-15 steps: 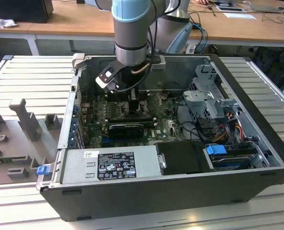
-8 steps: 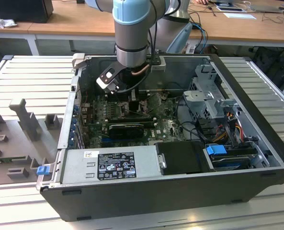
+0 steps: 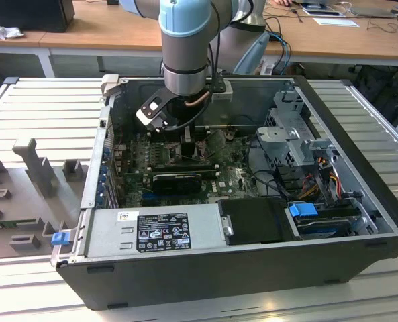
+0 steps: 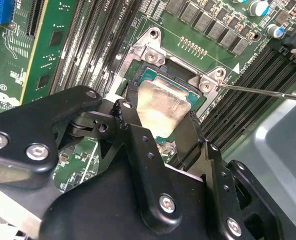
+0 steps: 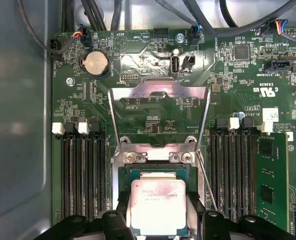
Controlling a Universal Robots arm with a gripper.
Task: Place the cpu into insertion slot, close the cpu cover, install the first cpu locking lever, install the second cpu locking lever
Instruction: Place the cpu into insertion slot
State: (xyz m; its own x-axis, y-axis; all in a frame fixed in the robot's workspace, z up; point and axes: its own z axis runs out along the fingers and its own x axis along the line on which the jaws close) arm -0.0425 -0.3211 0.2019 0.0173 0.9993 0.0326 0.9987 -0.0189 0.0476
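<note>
The cpu (image 5: 158, 207), a small square chip with a silvery top, lies between my gripper's (image 5: 160, 221) black fingers (image 5: 119, 220), which press on its two sides. It sits in or just over the insertion slot (image 5: 152, 171); which, I cannot tell. In the second wrist view the cpu (image 4: 162, 105) shows between the same fingers (image 4: 130, 112) of the gripper (image 4: 160, 119). The cpu cover (image 5: 157, 91), a silvery frame, stands swung open behind the slot. A thin wire lever (image 5: 205, 172) is raised beside the slot. In the exterior view my gripper (image 3: 185, 137) is down inside the computer case (image 3: 252, 268).
Long black memory slots (image 5: 83, 170) run on both sides of the socket. A coin battery (image 5: 97, 63) and cable plugs sit beyond the cover. In the case, a power supply (image 3: 152, 228) and a drive cage (image 3: 299, 134) flank the board. Wooden desks stand behind.
</note>
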